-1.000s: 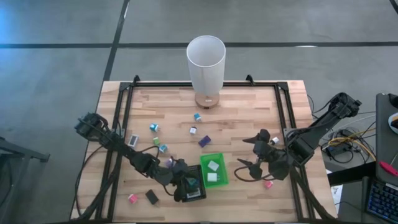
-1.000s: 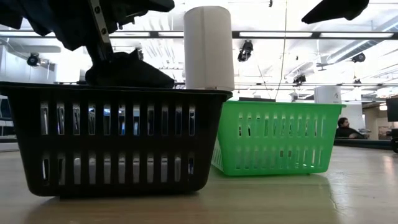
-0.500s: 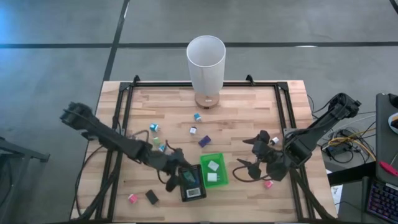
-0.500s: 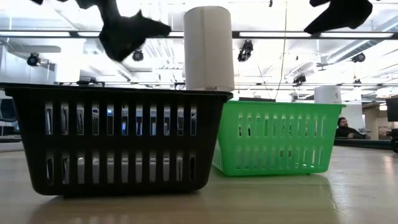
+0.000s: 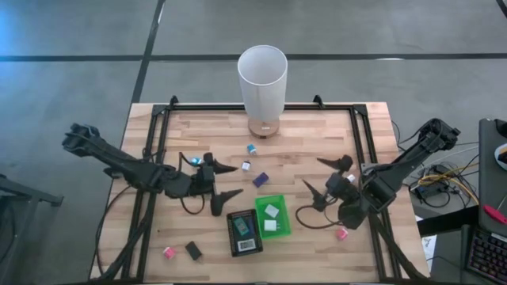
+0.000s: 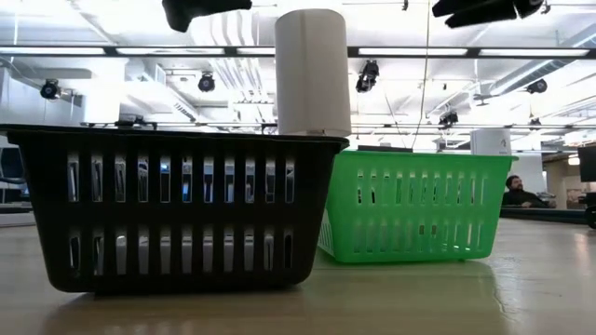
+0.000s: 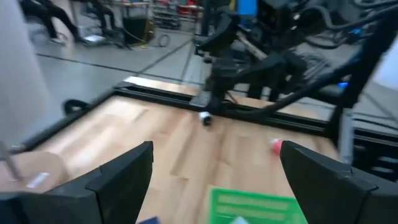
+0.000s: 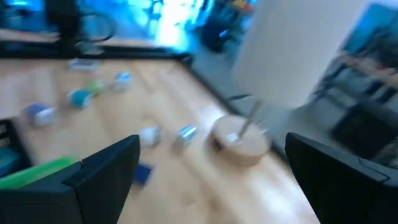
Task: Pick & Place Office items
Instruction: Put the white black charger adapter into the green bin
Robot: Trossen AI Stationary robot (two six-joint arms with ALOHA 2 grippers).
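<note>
Your left gripper [image 5: 226,180] is spread wide with nothing in it, hanging above the table just on the cup side of the black tray [image 5: 245,233], which has a teal item [image 5: 244,229] lying inside. The green tray [image 5: 272,217] sits right against that black one, on the side toward your right arm, with two white blocks [image 5: 271,218] in it.

Your right gripper [image 5: 329,176] is also wide and holding nothing, moving above the table beyond the green tray's far side. A pink piece [image 5: 342,233] lies on the wood close to it.

Some of the other office items [image 5: 252,165] are loose on the wood between the trays and the tall white cup [image 5: 262,79]: a purple block [image 5: 260,180], and a small white and teal one. A pink clip [image 5: 169,252] and a black block [image 5: 193,251] sit beside the black tray, on the side toward your left arm.
</note>
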